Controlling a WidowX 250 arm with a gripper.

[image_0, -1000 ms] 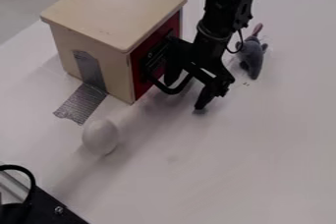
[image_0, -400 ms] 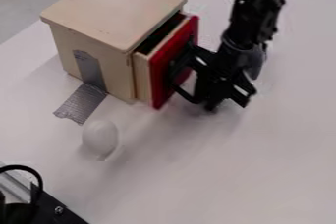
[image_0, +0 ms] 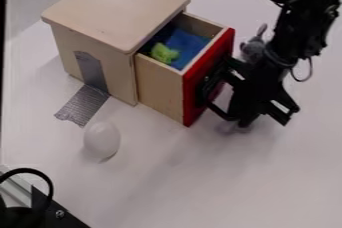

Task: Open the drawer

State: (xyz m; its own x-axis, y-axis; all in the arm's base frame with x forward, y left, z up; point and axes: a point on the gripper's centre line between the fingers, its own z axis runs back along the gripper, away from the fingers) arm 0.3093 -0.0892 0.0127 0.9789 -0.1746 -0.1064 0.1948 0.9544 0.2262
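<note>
My black gripper [image_0: 264,116] hangs at the right of the wooden box [image_0: 100,47], low over the table, its fingers spread. One finger is at the black handle [image_0: 212,106] on the drawer's front; exactly how they touch is hidden. The drawer [image_0: 159,83], with a red front [image_0: 194,94], stands well out of the box. Inside it lie a blue cloth [image_0: 187,44] and a green object [image_0: 163,53].
A white egg-shaped object [image_0: 102,140] lies in front of the box. Grey tape [image_0: 83,106] runs from the box onto the table [image_0: 200,187]. A grey plush toy [image_0: 252,49] sits behind the arm. Black equipment [image_0: 47,209] stands at the lower left corner.
The drawer was shut in the oldest frame and has slid out toward the right, showing its contents. My gripper has moved right along with its handle. The box has stayed put.
</note>
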